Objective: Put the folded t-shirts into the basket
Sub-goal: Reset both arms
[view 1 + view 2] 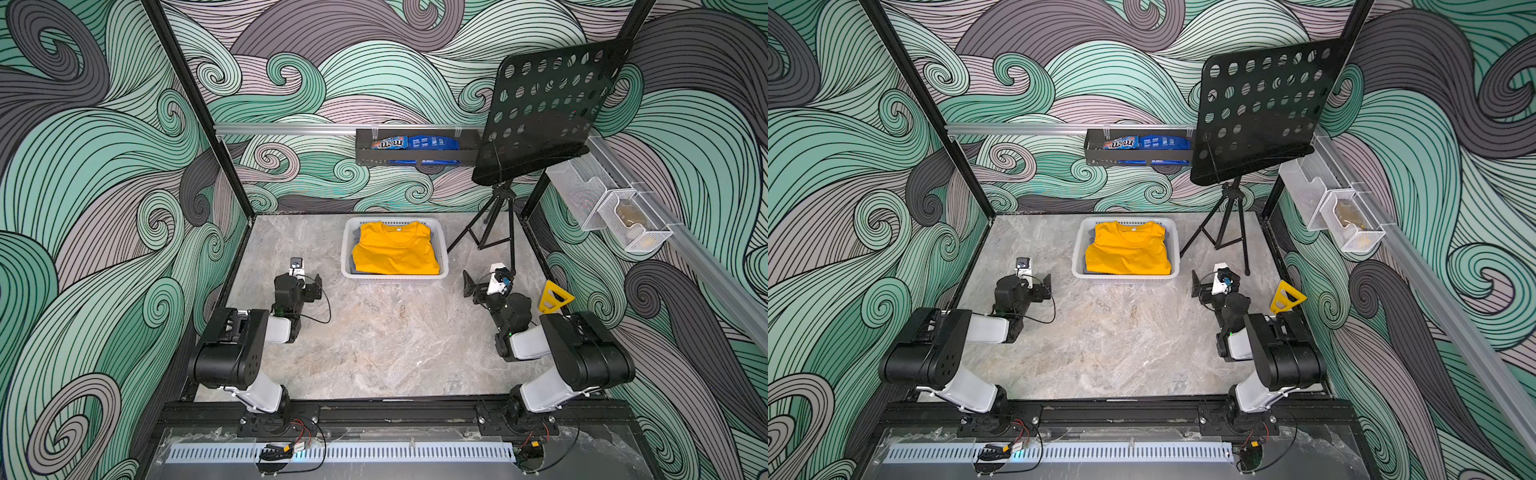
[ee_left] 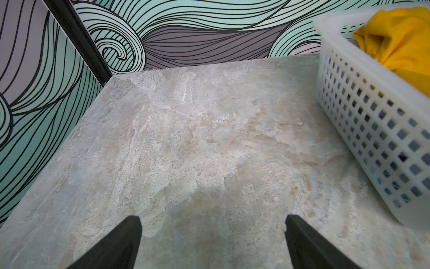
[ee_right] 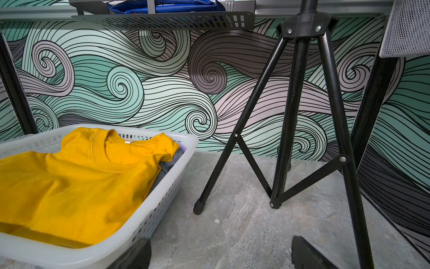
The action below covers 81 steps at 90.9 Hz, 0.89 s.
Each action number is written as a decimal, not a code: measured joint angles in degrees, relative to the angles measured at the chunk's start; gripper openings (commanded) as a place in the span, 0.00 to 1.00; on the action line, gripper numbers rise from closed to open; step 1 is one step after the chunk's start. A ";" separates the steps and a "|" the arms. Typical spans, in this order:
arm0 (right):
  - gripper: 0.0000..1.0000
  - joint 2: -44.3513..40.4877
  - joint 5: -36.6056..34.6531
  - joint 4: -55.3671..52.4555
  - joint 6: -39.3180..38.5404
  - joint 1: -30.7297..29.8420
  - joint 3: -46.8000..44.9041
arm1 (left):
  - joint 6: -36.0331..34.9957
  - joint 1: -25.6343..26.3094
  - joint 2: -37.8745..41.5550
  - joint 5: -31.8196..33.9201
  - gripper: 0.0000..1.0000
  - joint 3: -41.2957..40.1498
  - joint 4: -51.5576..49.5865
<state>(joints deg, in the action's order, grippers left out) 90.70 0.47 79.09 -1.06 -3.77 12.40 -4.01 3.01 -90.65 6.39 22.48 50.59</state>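
Observation:
The white lattice basket (image 1: 344,249) (image 1: 1076,254) stands at the back middle of the stone tabletop. A folded mustard yellow t-shirt (image 1: 395,251) (image 1: 1127,253) lies on top inside it. In the right wrist view grey cloth (image 3: 167,166) and a sliver of lavender cloth show under the yellow shirt (image 3: 81,186), inside the basket (image 3: 188,149). My left gripper (image 1: 305,279) (image 2: 213,219) hangs open over bare table left of the basket (image 2: 363,121). Open and empty too, my right gripper (image 1: 488,279) (image 3: 220,241) sits off the basket's near right corner.
A black music stand on a tripod (image 1: 494,224) (image 3: 293,116) stands right of the basket, close to my right gripper. A black rack with snack bags (image 1: 415,147) hangs on the back wall. White wire mesh bins (image 1: 615,212) hang on the right wall. A yellow triangle (image 1: 555,297) sits by the right arm.

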 measured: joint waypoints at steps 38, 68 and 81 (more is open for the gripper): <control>0.99 0.02 0.00 0.00 0.00 -0.02 0.00 | -0.81 0.00 0.68 -2.67 0.99 -2.32 3.13; 0.99 0.00 0.00 0.00 0.00 0.00 0.00 | 0.39 0.00 0.59 -0.15 0.99 0.94 -0.96; 0.99 0.00 0.00 0.00 0.02 0.00 0.00 | 0.44 0.00 0.44 -0.15 0.99 0.94 -1.03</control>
<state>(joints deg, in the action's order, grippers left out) 90.70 0.47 79.09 -1.04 -3.77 12.40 -3.57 3.01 -90.21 6.24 23.42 49.56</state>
